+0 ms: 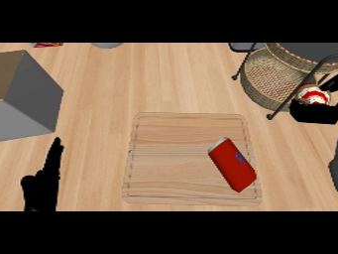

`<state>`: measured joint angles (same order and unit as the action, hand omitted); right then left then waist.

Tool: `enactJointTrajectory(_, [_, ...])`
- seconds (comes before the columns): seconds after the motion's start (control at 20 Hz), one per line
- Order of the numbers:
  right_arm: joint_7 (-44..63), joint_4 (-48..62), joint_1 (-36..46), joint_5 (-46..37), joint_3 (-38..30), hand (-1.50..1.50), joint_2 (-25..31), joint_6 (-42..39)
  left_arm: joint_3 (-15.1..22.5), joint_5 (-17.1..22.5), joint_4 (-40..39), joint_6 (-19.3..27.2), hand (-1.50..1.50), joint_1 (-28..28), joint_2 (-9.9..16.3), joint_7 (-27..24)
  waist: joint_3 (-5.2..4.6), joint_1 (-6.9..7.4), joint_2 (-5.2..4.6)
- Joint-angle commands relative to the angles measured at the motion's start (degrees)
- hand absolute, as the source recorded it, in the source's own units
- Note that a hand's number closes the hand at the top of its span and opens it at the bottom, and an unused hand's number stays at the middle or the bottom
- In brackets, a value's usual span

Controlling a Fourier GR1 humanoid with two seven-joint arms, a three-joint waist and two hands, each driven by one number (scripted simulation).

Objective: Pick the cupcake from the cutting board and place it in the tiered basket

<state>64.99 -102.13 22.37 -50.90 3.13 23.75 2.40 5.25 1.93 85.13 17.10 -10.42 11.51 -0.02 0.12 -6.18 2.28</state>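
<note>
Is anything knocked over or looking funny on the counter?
Yes: a red can lies on its side on the cutting board instead of standing. The cupcake is off the board, held by the right hand beside the tiered basket.

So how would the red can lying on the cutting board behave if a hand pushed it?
The red can lies on its side on the cutting board, so it would probably roll if pushed across its length. Its smooth surface looks slippery. It seems rigid, likely keeping its shape when touched.
</note>
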Motion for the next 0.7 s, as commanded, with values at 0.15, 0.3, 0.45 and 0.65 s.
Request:
enactJointTrajectory(0.15, [14.9,-22.3,-0.9,-5.7,-2.9,1.50,6.2,-14.9,1.5,0.1,-1.8,-1.4,0.00,1.3,-0.9,1.9,-0.41,2.30,-1.11])
enactJointTrajectory(0.3, [16.6,-24.1,2.9,-3.6,-7.1,1.50,8.3,-21.5,2.9,-1.4,-0.6,-0.8,0.00,1.6,-1.3,3.3,-0.40,3.73,-1.36])
enactJointTrajectory(0.45, [17.3,-26.0,5.4,-1.4,-10.2,1.50,8.4,-24.7,1.8,0.1,-1.6,-3.1,0.00,2.8,-0.4,1.9,-0.39,4.48,-1.61])
enactJointTrajectory(0.65, [16.6,-20.9,10.2,-0.7,-14.7,1.50,9.5,-26.2,2.8,-0.5,-0.7,-3.1,0.00,0.3,-0.9,1.6,-0.39,5.87,-1.72])
